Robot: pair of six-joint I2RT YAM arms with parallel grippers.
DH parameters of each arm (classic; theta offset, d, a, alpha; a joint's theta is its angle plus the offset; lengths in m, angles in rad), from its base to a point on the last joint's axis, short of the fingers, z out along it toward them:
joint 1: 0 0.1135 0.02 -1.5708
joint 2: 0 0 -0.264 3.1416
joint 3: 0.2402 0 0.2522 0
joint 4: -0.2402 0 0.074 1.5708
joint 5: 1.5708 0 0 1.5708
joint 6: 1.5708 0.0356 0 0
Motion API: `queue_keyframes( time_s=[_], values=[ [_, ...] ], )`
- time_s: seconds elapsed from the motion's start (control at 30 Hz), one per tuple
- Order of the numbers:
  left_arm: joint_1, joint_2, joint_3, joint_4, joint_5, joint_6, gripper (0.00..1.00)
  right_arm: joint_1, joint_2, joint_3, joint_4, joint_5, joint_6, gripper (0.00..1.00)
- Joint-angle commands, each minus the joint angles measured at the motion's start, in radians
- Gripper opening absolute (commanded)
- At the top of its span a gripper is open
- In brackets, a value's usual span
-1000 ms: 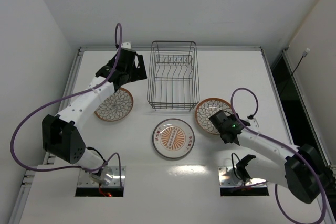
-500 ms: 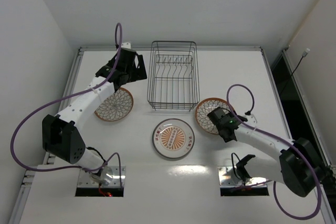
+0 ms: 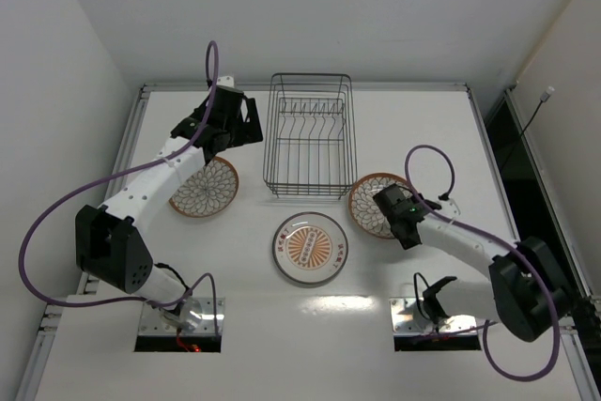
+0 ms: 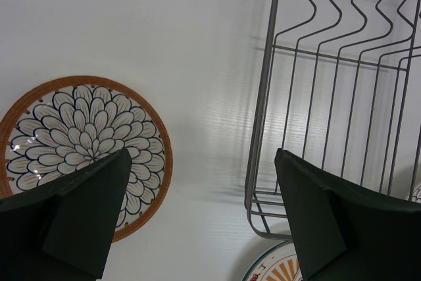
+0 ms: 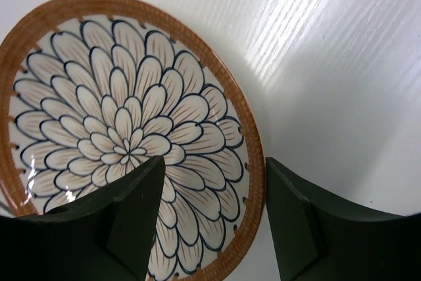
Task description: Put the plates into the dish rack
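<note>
The black wire dish rack (image 3: pixel 311 134) stands at the table's far middle, empty; its corner shows in the left wrist view (image 4: pixel 329 97). A brown-rimmed floral plate (image 3: pixel 205 187) lies left of it, also in the left wrist view (image 4: pixel 79 143). A pale-rimmed plate with an orange centre (image 3: pixel 311 247) lies in front of the rack. A second brown-rimmed plate (image 3: pixel 371 200) lies to the right and fills the right wrist view (image 5: pixel 125 129). My left gripper (image 3: pixel 246 124) is open, above the table between the left plate and the rack. My right gripper (image 5: pixel 214 182) is open, its jaws straddling that plate's rim.
The white table has a raised metal edge (image 3: pixel 141 129) along the left, back and right. Two recessed mounts (image 3: pixel 178 321) sit at the near edge. Purple cables (image 3: pixel 427 161) loop above both arms.
My right gripper has moved left and a little further onto the right brown-rimmed plate. The left arm has not moved.
</note>
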Motion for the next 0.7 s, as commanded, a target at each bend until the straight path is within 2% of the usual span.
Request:
queue_keyframes(
  time_s=[0.0, 0.1, 0.27, 0.4, 0.43, 0.47, 0.5, 0.53, 0.67],
  values=[
    [0.005, -0.002, 0.018, 0.019, -0.013, 0.003, 0.9, -0.041, 0.064, 0.089, 0.078, 0.011, -0.047, 0.58],
    [0.005, 0.007, 0.018, 0.01, -0.013, 0.003, 0.9, -0.042, 0.076, 0.098, 0.069, 0.011, -0.067, 0.58],
    [0.005, 0.007, 0.018, 0.01, -0.013, 0.003, 0.9, -0.023, 0.01, 0.052, 0.065, 0.011, -0.075, 0.59],
    [0.005, 0.007, 0.018, 0.01, -0.013, 0.003, 0.9, -0.014, -0.024, 0.031, 0.05, -0.001, -0.104, 0.77],
    [0.005, 0.007, 0.018, 0.01, -0.013, 0.003, 0.9, -0.014, -0.024, 0.031, 0.038, -0.013, -0.113, 0.86],
    [0.005, 0.007, 0.018, 0.01, -0.013, 0.003, 0.9, -0.014, -0.033, 0.031, 0.038, -0.013, -0.113, 0.9],
    [0.005, 0.007, 0.018, 0.01, -0.013, 0.003, 0.9, -0.014, -0.033, 0.031, 0.038, -0.023, -0.127, 0.97],
    [0.005, 0.007, 0.018, 0.01, -0.013, 0.003, 0.9, -0.014, -0.024, 0.041, 0.029, -0.023, -0.127, 1.0],
    [0.005, 0.007, 0.018, 0.01, -0.013, 0.003, 0.9, -0.014, 0.004, 0.066, -0.018, -0.041, -0.118, 1.0]
  ],
)
